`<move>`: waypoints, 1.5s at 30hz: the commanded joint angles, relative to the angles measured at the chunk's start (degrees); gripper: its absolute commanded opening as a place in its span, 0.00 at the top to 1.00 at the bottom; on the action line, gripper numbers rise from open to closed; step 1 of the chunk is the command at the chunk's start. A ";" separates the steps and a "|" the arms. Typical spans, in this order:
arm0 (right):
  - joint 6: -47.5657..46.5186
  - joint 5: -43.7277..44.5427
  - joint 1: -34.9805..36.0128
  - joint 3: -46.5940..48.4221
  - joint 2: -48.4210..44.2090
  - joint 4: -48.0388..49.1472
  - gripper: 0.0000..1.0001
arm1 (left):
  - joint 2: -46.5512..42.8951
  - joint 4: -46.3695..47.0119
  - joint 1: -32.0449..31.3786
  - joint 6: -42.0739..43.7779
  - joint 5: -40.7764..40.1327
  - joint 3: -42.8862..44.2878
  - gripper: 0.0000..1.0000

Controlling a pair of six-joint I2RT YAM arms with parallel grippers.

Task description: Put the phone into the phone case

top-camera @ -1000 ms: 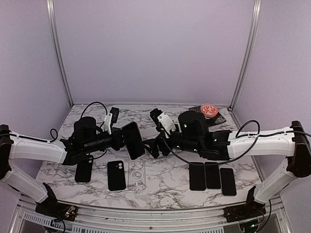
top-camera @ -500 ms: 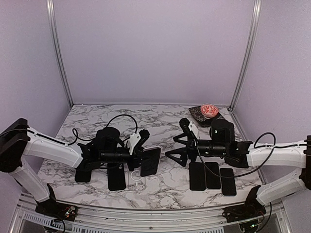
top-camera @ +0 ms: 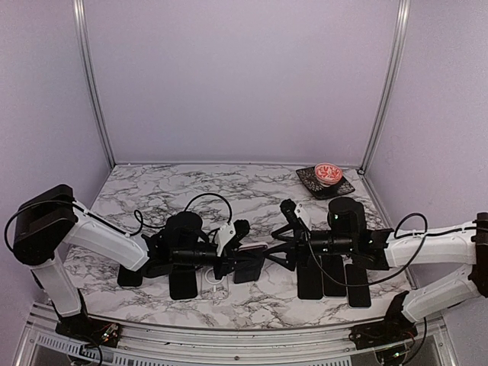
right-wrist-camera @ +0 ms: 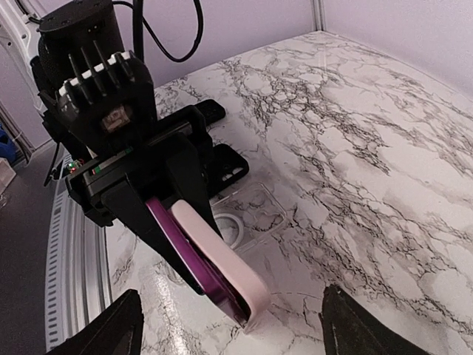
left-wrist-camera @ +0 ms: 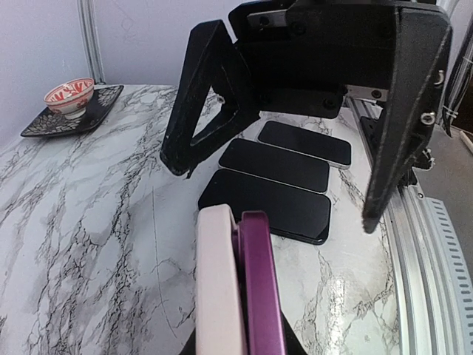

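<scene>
My left gripper (top-camera: 238, 259) is shut on a purple phone (left-wrist-camera: 263, 288) with a pink phone case (left-wrist-camera: 216, 288) lying flat against it; a thin dark gap shows between the two. In the top view the pair (top-camera: 250, 267) hangs low over the table's middle. The right gripper (top-camera: 276, 248) faces it, open, its fingertips just short of the phone's free end. In the right wrist view the phone (right-wrist-camera: 185, 255) and case (right-wrist-camera: 222, 259) stick out from the left gripper (right-wrist-camera: 166, 203) toward my open right gripper (right-wrist-camera: 233, 329).
Three black phones (top-camera: 333, 276) lie in a row under the right arm. Two black cases (top-camera: 183, 284) and a clear case (top-camera: 214, 280) lie under the left arm. A red-patterned bowl (top-camera: 328, 173) sits on a dark plate at the back right.
The left arm swung right and down, carrying the phone and case low over the table. The right arm drew back to the right and lowered, its jaws narrowing slightly.
</scene>
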 commanded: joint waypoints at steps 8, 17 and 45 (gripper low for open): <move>-1.72 -0.54 -0.27 -0.36 7.08 8.67 0.36 | 0.41 4.33 0.09 0.12 0.67 -3.71 0.92; -4.27 -4.81 1.58 1.82 13.04 10.02 0.50 | -0.08 4.24 0.74 -0.36 -0.52 -5.38 0.91; -12.91 -3.65 4.83 5.70 9.99 2.39 0.53 | -1.78 0.31 1.15 3.09 -2.18 -4.69 0.94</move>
